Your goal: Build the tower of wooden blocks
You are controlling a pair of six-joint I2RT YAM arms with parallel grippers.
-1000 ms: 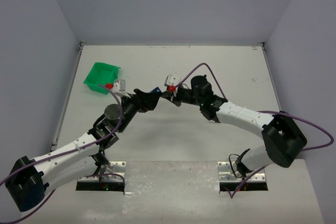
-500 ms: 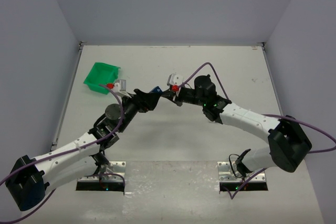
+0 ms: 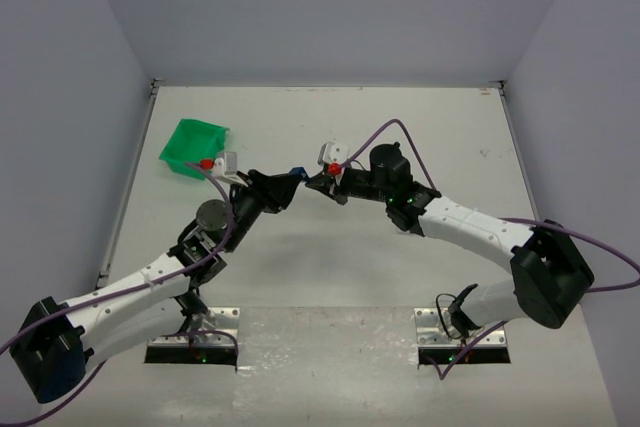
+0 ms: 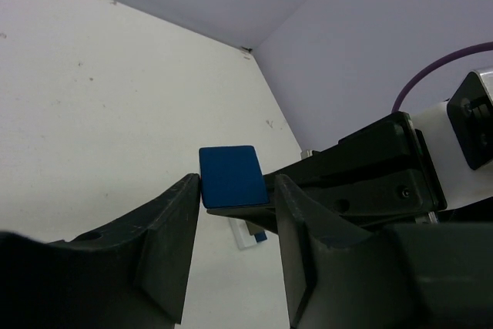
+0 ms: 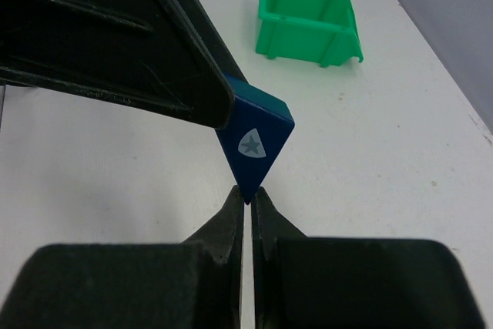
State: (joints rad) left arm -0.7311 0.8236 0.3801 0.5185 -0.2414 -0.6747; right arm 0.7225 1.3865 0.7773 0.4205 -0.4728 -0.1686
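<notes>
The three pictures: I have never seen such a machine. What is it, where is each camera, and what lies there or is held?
It is two robot arms on a table. One picture looks down from above; the other two come from a camera on each wrist. A green bin stands at the far left. The right gripper pinches the tip of a blue wedge. The left gripper has a finger on each side of it; whether it presses, I cannot tell.

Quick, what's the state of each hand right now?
Left hand: straddles the blue wedge; whether it grips cannot be told.
Right hand: shut on the blue wedge's tip.
</notes>
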